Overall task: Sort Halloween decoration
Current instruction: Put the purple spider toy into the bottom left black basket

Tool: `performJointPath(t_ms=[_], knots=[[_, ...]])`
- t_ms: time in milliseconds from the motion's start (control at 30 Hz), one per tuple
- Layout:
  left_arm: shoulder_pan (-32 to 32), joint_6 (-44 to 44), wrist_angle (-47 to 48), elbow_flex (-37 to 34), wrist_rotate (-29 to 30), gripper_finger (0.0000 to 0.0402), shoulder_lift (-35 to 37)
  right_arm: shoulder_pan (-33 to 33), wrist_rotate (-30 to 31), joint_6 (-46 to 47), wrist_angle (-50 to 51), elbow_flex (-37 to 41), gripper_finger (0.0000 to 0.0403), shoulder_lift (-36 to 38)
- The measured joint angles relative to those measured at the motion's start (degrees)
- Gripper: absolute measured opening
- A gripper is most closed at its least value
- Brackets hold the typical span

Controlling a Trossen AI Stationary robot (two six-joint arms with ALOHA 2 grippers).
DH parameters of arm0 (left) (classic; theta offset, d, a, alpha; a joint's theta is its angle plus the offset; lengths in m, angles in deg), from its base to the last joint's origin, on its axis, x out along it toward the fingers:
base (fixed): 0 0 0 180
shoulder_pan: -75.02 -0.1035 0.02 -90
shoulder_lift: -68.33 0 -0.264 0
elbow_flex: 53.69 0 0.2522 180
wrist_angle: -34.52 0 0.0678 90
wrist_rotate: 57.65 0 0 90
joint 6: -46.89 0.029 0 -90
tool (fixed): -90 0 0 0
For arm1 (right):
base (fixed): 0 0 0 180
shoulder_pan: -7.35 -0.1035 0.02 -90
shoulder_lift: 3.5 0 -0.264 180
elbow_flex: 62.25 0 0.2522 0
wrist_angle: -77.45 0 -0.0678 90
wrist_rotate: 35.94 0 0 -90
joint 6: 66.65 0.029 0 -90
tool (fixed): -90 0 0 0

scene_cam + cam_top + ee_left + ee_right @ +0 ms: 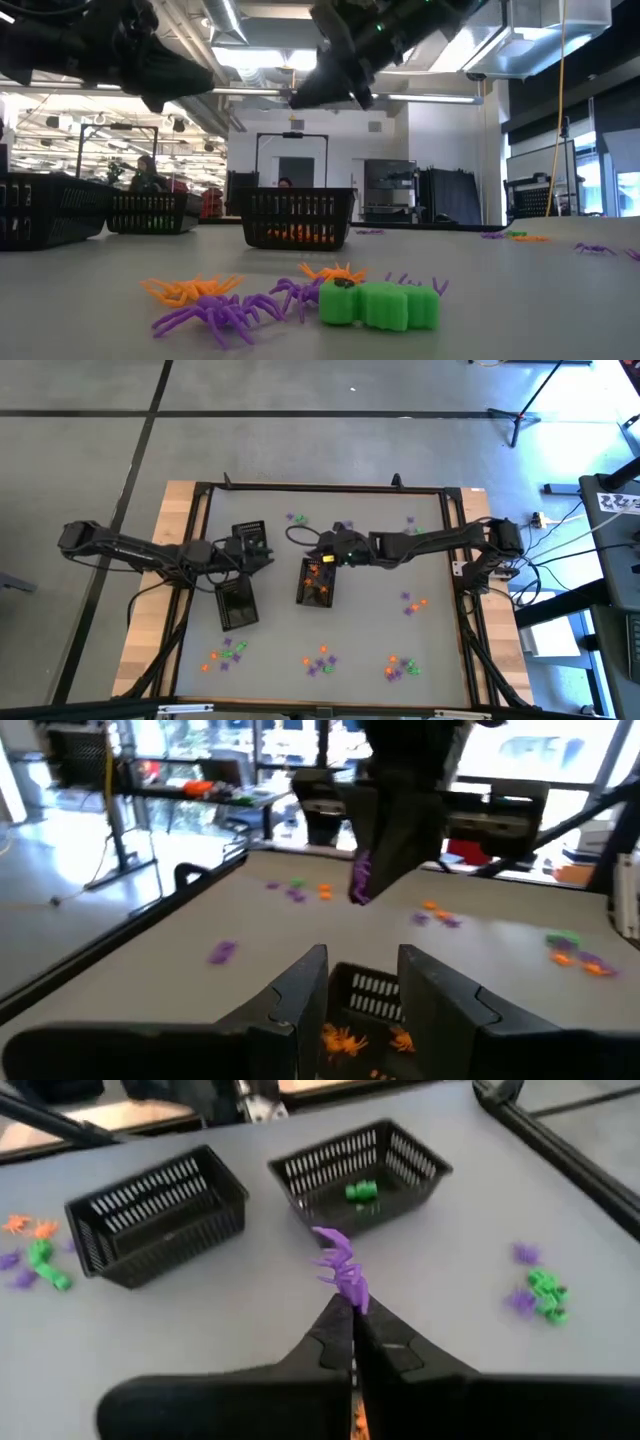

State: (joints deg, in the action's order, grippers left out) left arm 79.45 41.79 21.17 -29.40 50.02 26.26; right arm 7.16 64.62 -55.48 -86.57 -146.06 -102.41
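My right gripper (pixel 352 1312) is shut on a purple spider trinket (pixel 340 1268), high over the table's middle (pixel 323 555), above the tray of orange trinkets (pixel 318 584). My left gripper (pixel 365 990) stands open and level at the left (pixel 268 554), touching nothing, and faces that same tray (pixel 372 995). At the left stand two more black trays, the far one (pixel 360 1172) with a green trinket inside and the near one (pixel 158 1208). Loose orange, purple and green trinkets (pixel 290 298) lie on the table. My right gripper pinches the purple spider by its near end (pixel 352 1302) between the two fingertips. The fingers come from the table's right, slanting down. The spider sticks out beyond the fingertips, lifted clear of the table and trays.
Clusters of trinkets lie along the near edge (pixel 320 660), at the right (pixel 413 602) and by the far edge (pixel 298 518). A black frame (pixel 452 520) borders the table. A cable (pixel 296 536) loops near the far middle.
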Motion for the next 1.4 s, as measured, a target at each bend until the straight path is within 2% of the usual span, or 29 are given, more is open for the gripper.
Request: performJointPath(t_ms=[233, 400, 600, 833, 1133, 1400], knots=[[2.3, 5.1, -12.2, 0.0, -0.7, 0.0115, -7.4, 0.2, -0.3, -0.7, -1.2, -0.9, 0.0001, 0.0], [2.5, 5.5, -18.0, 0.4, -0.4, 0.0115, -12.4, 0.2, -0.6, -0.7, -2.4, -0.9, 0.0001, -0.4], [2.5, 6.8, -18.1, 4.8, 1.3, 0.0122, -20.0, 0.2, -1.1, -0.6, -2.8, -0.9, 0.0001, -1.3], [1.6, 7.2, -18.0, 9.0, 4.1, 0.0163, -28.1, 0.2, -1.1, -0.5, -2.6, -0.9, 0.0001, -1.7], [1.2, 7.2, -18.0, 12.6, 4.4, 0.0178, -32.7, 0.2, -1.2, -0.5, -2.0, -0.9, 0.0001, -1.7], [1.2, 7.2, -18.4, 13.3, 8.8, 0.0179, -33.7, -0.2, -2.7, 0.2, -2.1, -0.9, 0.0001, -1.7]])
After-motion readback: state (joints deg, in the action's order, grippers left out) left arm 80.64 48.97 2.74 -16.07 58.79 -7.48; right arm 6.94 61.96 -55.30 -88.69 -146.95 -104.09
